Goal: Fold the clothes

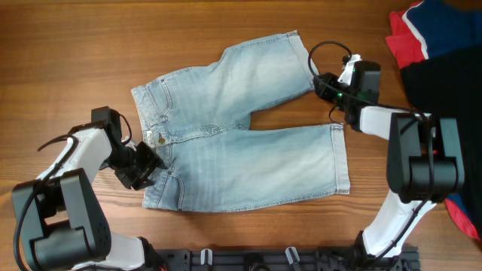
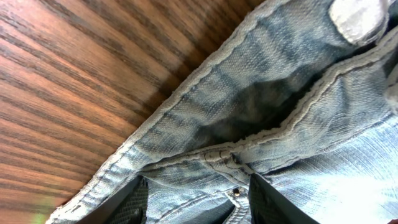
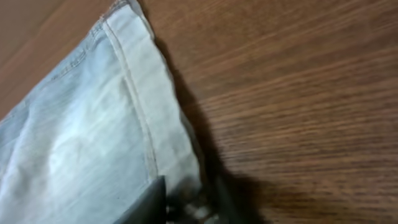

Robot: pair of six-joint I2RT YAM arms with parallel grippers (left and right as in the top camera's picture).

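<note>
Pale denim lies spread flat and unfolded across the wooden table (image 1: 68, 45). The jeans (image 1: 248, 154) sit mid-table with the waistband to the left and both short legs splayed rightward, so by my reading no fold has been made and the whole job lies ahead. At the left, the left gripper (image 1: 149, 165) sits at the lower corner of the waistband (image 2: 186, 118); its jaws stand apart with flat denim between them, nothing pinched. Bare wood to its left and above it gives room to lift and swing. At the upper leg's hem (image 3: 146, 93), the right gripper (image 1: 322, 84) has its jaws drawn close on the hem's corner, which looks like a grip on the jeans. Further right, well apart from the denim, a heap of red, navy and black garments (image 1: 440, 45) crowds the table's edge, so that arm's open room is inward, not outward.
</note>
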